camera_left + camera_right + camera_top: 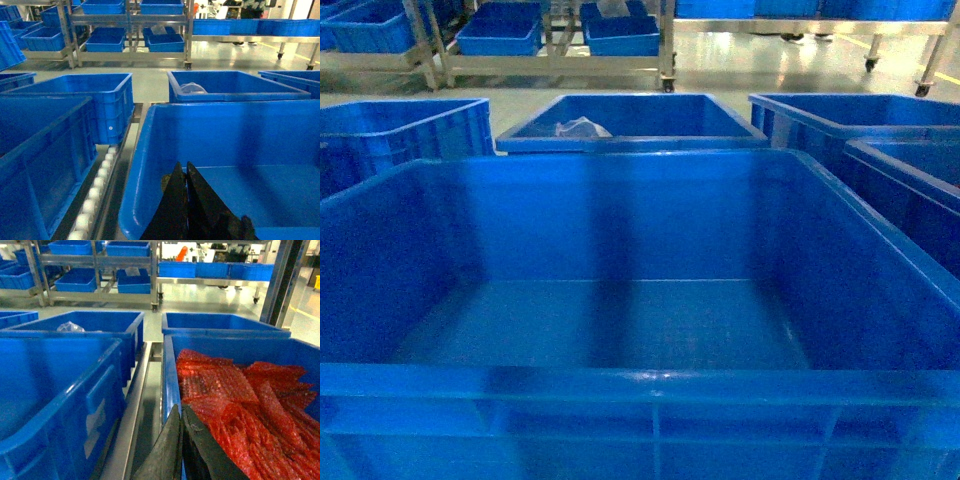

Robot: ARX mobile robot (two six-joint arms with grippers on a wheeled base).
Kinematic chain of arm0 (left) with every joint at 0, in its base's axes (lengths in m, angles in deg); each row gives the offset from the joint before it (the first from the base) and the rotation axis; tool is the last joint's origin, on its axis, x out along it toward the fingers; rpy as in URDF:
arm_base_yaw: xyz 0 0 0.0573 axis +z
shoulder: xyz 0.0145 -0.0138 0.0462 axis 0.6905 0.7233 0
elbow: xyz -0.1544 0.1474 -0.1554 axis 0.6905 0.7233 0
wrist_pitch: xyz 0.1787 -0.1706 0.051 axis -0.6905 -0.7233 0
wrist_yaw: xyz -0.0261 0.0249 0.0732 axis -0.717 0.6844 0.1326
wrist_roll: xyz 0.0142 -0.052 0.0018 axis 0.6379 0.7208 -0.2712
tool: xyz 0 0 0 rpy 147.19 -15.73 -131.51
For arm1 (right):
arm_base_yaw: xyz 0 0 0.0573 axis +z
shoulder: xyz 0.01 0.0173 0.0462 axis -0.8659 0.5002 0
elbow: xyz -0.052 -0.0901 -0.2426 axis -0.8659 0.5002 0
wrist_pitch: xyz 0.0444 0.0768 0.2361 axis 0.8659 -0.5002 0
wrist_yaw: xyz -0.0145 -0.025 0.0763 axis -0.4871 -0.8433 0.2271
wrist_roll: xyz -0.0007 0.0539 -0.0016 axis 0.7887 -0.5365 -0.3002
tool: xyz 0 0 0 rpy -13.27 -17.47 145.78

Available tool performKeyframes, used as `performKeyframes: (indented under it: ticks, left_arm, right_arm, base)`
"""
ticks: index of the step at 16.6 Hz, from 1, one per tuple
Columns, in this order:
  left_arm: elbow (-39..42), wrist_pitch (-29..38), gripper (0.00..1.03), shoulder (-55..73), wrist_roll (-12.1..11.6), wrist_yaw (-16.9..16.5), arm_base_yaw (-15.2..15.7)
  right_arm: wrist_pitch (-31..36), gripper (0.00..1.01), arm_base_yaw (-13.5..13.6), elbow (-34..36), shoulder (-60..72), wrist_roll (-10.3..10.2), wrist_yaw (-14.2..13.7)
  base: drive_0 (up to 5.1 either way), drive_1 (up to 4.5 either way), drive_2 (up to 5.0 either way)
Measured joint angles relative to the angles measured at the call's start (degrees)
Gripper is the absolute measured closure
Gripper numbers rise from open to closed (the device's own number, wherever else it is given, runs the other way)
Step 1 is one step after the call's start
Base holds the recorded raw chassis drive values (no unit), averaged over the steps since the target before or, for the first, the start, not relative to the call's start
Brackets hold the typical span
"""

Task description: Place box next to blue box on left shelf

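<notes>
Inspection at this moment. The box (630, 300) sits directly in front of me, filling the head view, its floor bare. My left pincer (184, 172) shows its two fingers nearly closed at the tips, over the box's left wall — whether they pinch that wall I cannot tell. My right pincer (179, 415) looks likewise nearly closed, at the rim of the neighbouring crate of red mesh (235, 400); its hold, if any, I cannot confirm.

Judgement: the carry is at an early stage. To do it well I want both grips seated squarely on opposite walls before lifting, the box kept level, and clearance from the left crate (75, 100) and the roller rail (97, 182) — a one-sided grip risks tilting.
</notes>
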Motion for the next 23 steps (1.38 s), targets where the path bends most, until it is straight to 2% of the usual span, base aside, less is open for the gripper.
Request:
performKeyframes:
  ticks: [1,2,3,4,8,9,16,23]
  left_arm:
    - [-0.04,-3.89,1.01,-2.95,0.00,0.02,0.00]
    - [-0.02,-10.80,1.01,-8.50,0.02,0.02,0.00]
    - [-0.17,-9.40,1.01,-9.53,0.02,0.15,0.00]
    - [-0.02,-11.13,1.01,-9.53,-0.02,-0.04,0.00]
    - [-0.02,-10.58,1.01,-9.53,0.00,0.02,0.00]
    - [-0.02,-10.58,0.92,-9.53,0.00,0.02,0.00]
    - [-0.02,-10.58,0.03,-9.53,-0.02,0.02,0.00]
    - [-0.02,-10.58,0.05,-9.53,-0.17,0.04,0.00]
  right_arm:
    - [-0.68,0.99,0.00,0.00,0.17,-0.02,0.04]
    - [-0.96,0.99,0.00,0.00,0.13,0.00,-0.15]
    - [-0.37,0.99,0.00,0.00,0.13,0.00,-0.02]
    - [-0.85,0.99,0.00,0.00,0.13,0.00,-0.17]
    - [-0.57,0.99,0.00,0.00,0.13,0.00,-0.04]
    - [-0.61,0.92,0.00,0.00,0.13,0.04,-0.04]
    - [-0.59,0.02,0.00,0.00,0.13,0.02,-0.04]
    - [-0.59,0.03,0.00,0.00,0.13,0.02,-0.04]
  base:
    - [0.0,0.00,0.0]
    - [0.0,0.00,0.0]
    - [0.0,0.00,0.0]
    - [0.0,0.00,0.0]
    - [0.0,0.00,0.0]
    - [0.0,0.00,0.0]
    - [0.0,0.00,0.0]
    - [0.0,0.00,0.0]
